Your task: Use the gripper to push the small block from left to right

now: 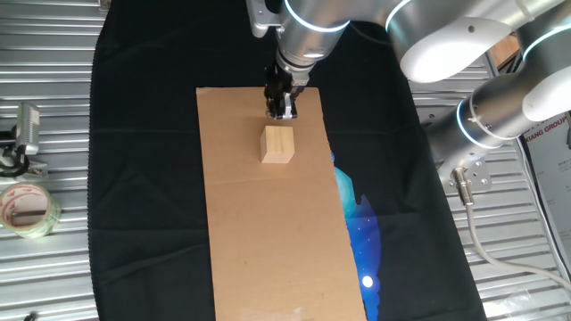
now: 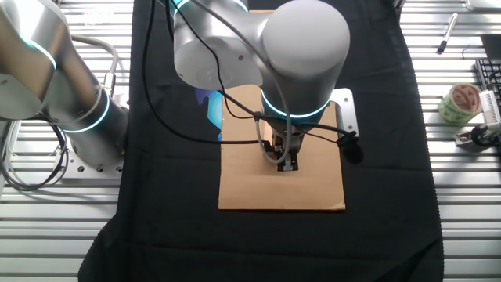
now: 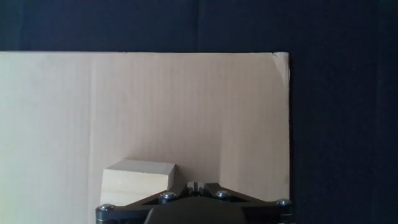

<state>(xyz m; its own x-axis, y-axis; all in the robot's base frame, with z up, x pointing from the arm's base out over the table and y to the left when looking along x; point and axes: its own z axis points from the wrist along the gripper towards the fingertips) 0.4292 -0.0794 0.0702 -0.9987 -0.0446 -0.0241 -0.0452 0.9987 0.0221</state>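
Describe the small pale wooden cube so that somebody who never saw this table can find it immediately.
Look first at the long brown cardboard sheet lying on the black cloth. Near its far end, just in front of the black and metal two-finger gripper, stands the small pale tan wooden cube. It is the only loose object on the sheet; the roll of tape lies off the cloth.

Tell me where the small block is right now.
In one fixed view the small block sits on the cardboard sheet, near its far end, just in front of the gripper.
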